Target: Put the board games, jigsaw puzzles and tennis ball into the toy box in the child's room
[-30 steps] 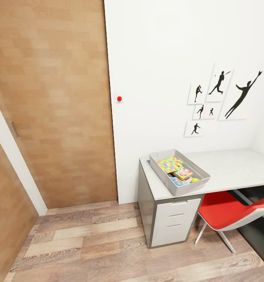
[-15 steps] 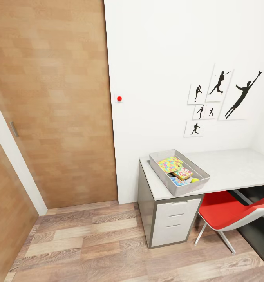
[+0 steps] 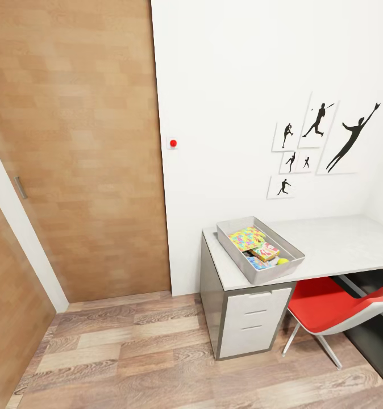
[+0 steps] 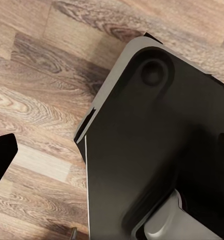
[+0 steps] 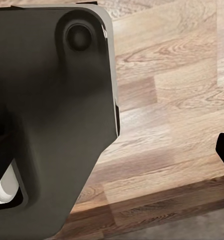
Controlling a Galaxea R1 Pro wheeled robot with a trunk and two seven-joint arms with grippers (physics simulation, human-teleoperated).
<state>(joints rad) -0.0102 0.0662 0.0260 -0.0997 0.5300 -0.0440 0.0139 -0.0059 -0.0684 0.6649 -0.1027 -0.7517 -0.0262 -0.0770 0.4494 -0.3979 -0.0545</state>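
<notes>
We're parked facing the table (image 3: 350, 241) corner in the kid's room atm. The toy box (image 3: 260, 273) sits on the table's near left end, long axis running diagonally from the wall side toward the front edge. Inside it we can see a jigsaw puzzle (image 3: 246, 238) at the far end, a board game (image 3: 265, 250) with orange/pink print next to it, a light blue board game (image 3: 256, 262) closer to the front, and the tennis ball (image 3: 283, 261) tucked in the near right corner. Rest of the tabletop looks bare from here, so prob most of the job is done, tho we can't count every toy in the pile.

Key relation: the toy box lies ahead and to the right of us, so imo the right arm is the nearer one for any further drop, and the red chair (image 3: 328, 307) sits between us and that side.

Both wrist views just show dark robot body panels over the wood floor (image 3: 129, 352). Gripper state for either arm: can't tell, and nothing shows as held.
</notes>
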